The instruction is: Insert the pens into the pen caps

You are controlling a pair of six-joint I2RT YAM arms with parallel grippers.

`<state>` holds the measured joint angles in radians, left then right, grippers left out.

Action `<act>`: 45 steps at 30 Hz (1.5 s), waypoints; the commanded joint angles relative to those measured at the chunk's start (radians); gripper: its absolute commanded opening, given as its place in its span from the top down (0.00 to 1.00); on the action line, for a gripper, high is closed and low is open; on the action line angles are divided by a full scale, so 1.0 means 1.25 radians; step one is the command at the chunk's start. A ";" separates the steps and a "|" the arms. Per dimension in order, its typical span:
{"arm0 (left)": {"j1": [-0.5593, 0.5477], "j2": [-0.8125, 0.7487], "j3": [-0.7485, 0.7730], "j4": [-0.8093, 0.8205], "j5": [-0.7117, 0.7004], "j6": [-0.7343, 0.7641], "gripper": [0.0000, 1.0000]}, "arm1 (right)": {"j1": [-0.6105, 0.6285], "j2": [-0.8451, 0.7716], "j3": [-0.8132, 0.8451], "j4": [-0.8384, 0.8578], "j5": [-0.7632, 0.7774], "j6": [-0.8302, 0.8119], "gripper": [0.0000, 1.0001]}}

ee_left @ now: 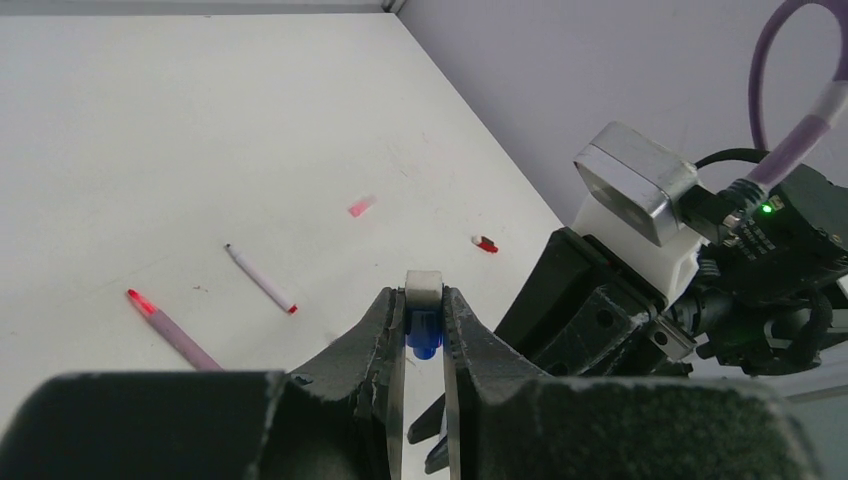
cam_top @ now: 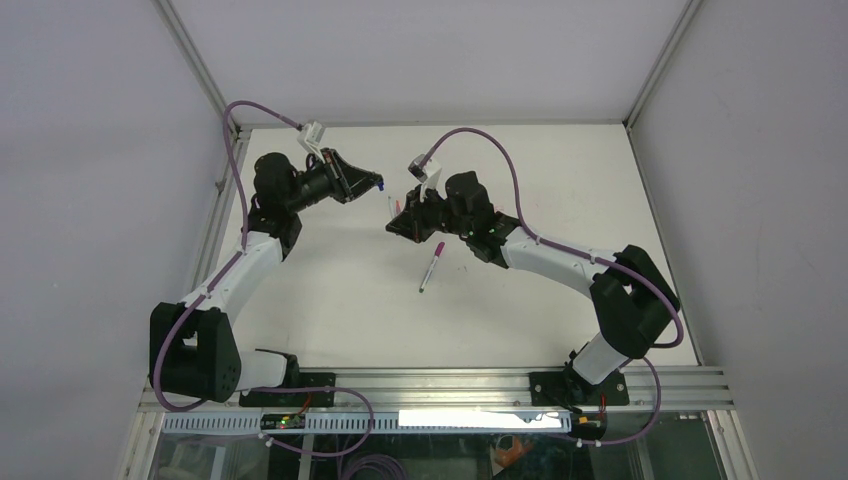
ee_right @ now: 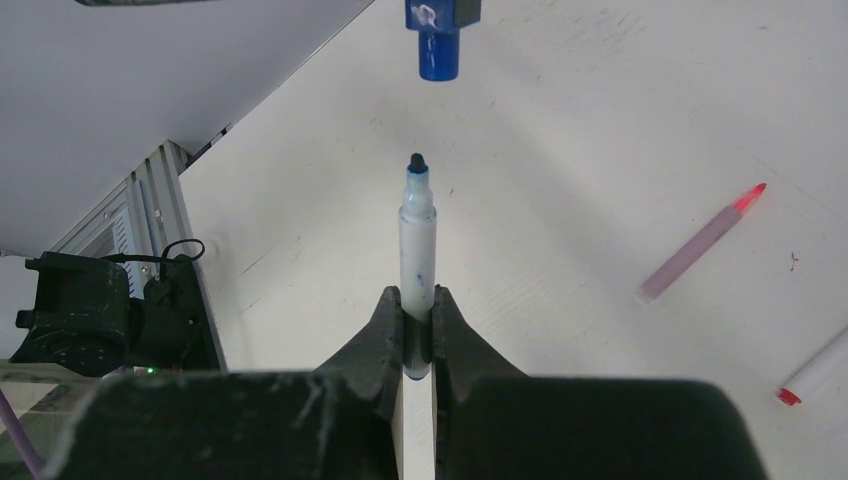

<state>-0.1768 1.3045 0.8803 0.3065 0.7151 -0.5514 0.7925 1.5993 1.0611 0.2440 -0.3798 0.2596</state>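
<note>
My left gripper (ee_left: pixel 424 300) is shut on a blue pen cap (ee_left: pixel 424 332) and holds it above the table, its open end pointing at the right arm. My right gripper (ee_right: pixel 418 300) is shut on the lower barrel of a white pen with a blue tip (ee_right: pixel 417 235). The tip points at the blue cap (ee_right: pixel 437 45), a short gap away and roughly in line. In the top view the left gripper (cam_top: pixel 372 183) and the right gripper (cam_top: pixel 395 225) face each other at the table's middle back.
On the table lie a white pen with a red tip (ee_left: pixel 260 280), a pinkish pen (ee_left: pixel 170 328), a pale pink cap (ee_left: pixel 361 206) and a red cap (ee_left: pixel 485 244). A pen with a magenta cap on it (cam_top: pixel 431 266) lies near the right gripper.
</note>
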 commanded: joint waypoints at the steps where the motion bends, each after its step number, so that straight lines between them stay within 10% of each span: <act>1: -0.001 -0.020 0.005 0.084 0.056 -0.030 1.00 | -0.001 0.002 0.010 0.012 -0.002 -0.012 1.00; 45: -0.034 0.022 -0.026 0.122 0.104 -0.010 1.00 | -0.001 -0.004 0.027 0.010 -0.003 -0.014 1.00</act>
<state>-0.2001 1.3350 0.8585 0.4122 0.8181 -0.5850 0.7925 1.6005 1.0611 0.2329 -0.3805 0.2592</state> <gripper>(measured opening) 0.159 0.069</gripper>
